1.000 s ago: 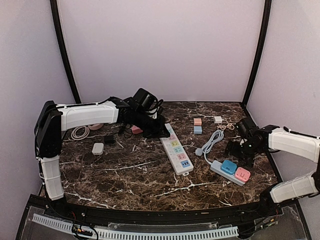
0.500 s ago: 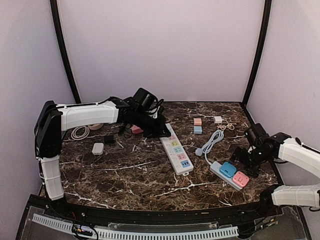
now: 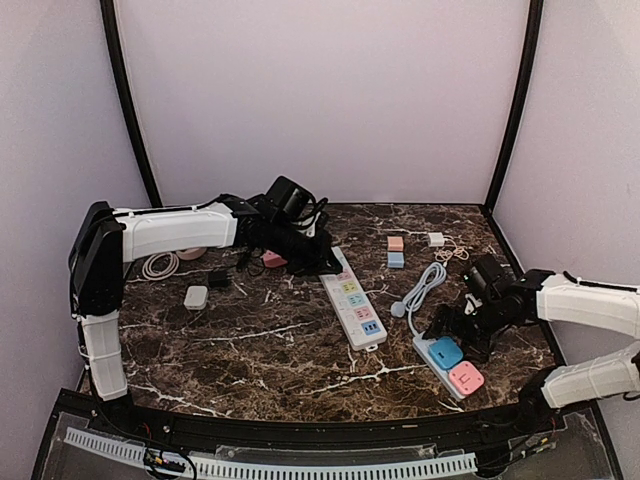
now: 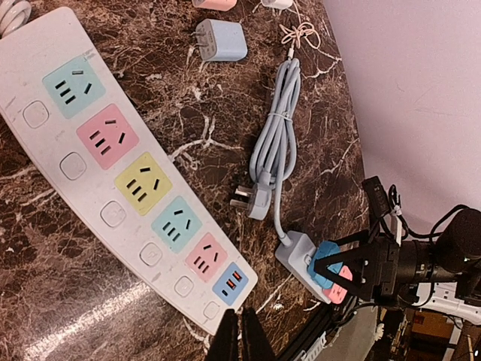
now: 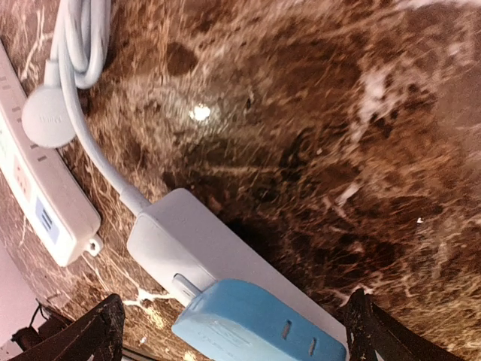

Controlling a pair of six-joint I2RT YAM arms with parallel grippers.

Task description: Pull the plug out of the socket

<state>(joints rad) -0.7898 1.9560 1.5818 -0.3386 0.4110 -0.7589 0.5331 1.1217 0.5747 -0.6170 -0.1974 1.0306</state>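
The blue plug is pushed into the small white socket block. It sits right between the two fingers of the right gripper. Those fingers are spread wide, one on each side of the plug, and they are not squeezing anything. The tips may be touching the plug's sides, but the wrist view cuts off there, so I cannot tell.

A pink plug is stuck in the same block, just beside the blue one. A grey cord comes out of the block's other end and runs away from the fingers. It lies in a tied bundle on the dark marble table.

The left gripper is well apart from all this. Its fingers are pressed tight together with nothing between them. A long white strip with coloured sockets lies flat on the table near those closed fingers. No plug is in the strip. A small light blue adapter lies farther out, past the strip.
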